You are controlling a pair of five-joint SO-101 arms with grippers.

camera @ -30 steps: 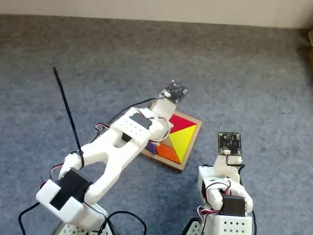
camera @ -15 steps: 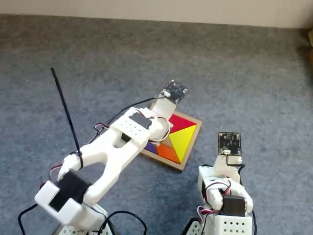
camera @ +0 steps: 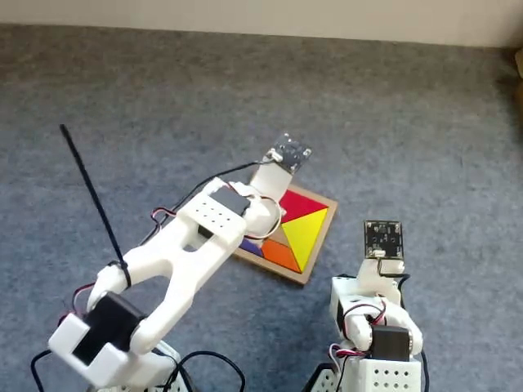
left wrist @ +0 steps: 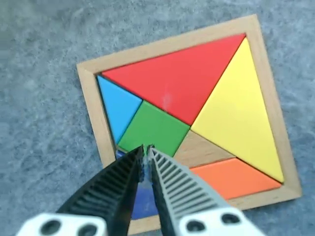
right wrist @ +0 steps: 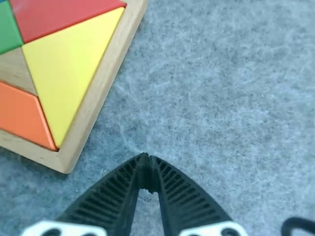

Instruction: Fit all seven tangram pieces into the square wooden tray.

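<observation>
Left gripper point(left wrist: 145, 150): two ridged plastic fingers, one black and one pale grey, closed together with only a sliver between the tips and nothing clamped. The tips sit over the edge where the green square meets the dark blue piece.
Right gripper point(right wrist: 145, 161): ridged black fingers pressed together and empty. It is above the carpet, near one corner of the tray and clear of it.
Left arm point(camera: 180, 253): white shell, stretched diagonally from its base out over the tray, wrist angled down.
Right arm point(camera: 376, 322): white, folded close over its base, pointing down at the carpet beside the tray.
Tray point(left wrist: 167, 47): square, pale wood, raised rim. It lies flat on the carpet, turned at an angle to the arms.
Red triangle point(left wrist: 177, 81): large, smooth and matte, along one rim.
Yellow triangle point(left wrist: 241, 118): large, edge to edge with the red.
Light blue triangle point(left wrist: 118, 105): small, in a corner.
Green square point(left wrist: 155, 130): between the light blue and the red.
Orange piece point(left wrist: 231, 177): flat, against the rim beside the yellow.
Dark blue piece point(left wrist: 142, 202): mostly hidden under the fingers, shape unclear.
Bare tray floor point(left wrist: 199, 152): triangular patch of wood between green, yellow and orange.
Carpet point(camera: 163, 98): grey-blue, short fuzzy pile.
</observation>
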